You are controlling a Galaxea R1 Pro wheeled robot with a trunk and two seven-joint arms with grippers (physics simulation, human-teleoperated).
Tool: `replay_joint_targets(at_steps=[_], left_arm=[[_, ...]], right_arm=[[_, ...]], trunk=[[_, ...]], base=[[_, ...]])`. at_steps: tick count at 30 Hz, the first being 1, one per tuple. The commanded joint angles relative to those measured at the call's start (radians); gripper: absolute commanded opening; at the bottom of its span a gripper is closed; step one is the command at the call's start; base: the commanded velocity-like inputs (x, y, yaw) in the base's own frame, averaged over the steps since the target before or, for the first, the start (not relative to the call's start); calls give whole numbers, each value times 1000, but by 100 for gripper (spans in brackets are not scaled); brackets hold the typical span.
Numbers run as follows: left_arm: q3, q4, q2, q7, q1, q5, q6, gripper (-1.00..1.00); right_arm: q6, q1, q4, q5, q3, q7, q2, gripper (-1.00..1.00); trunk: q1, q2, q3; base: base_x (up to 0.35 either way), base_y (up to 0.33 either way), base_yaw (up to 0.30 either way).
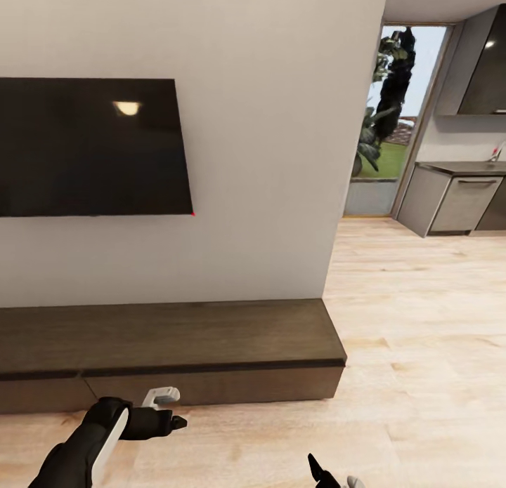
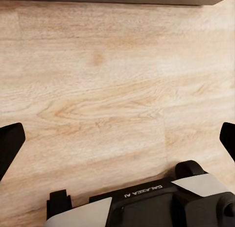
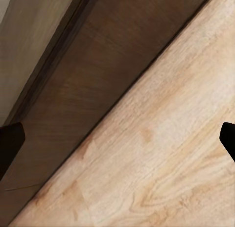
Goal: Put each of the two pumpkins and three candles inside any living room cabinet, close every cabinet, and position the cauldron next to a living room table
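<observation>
Both grippers low and empty in front of the shut cabinet; no task items loaded as far as visible.

Left gripper [image 2: 117, 139] hangs over bare wood floor [image 1: 422, 347], fingers spread wide, nothing between them. Right gripper [image 3: 117, 139] likewise released, its tip left of centre in the head view. Cabinet [image 1: 211, 333] lies just ahead of both; visible fronts flush. Judged: pumpkins, candles, cauldron all outstanding.

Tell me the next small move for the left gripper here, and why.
Probably ease the left gripper forward to the cabinet front just ahead. Both grippers are open and empty, the fronts look shut, and the left one hangs over bare floor just short of it.
</observation>
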Motion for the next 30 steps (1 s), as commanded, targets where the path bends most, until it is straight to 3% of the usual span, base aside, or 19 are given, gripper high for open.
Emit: replay_joint_targets(at_steps=[1,30], left_arm=[[-1,-1,1,4,-1,10,7,100],[-3,-7,-6,3,1,10,8,100]], right_arm=[[-1,-1,2,-7,1,6,0,100],[-1,-1,3,-14,-1,-4,-2,100]], trunk=[[0,-1,-1],[0,-1,-1]], base=[[31,10,0],[58,1,0]])
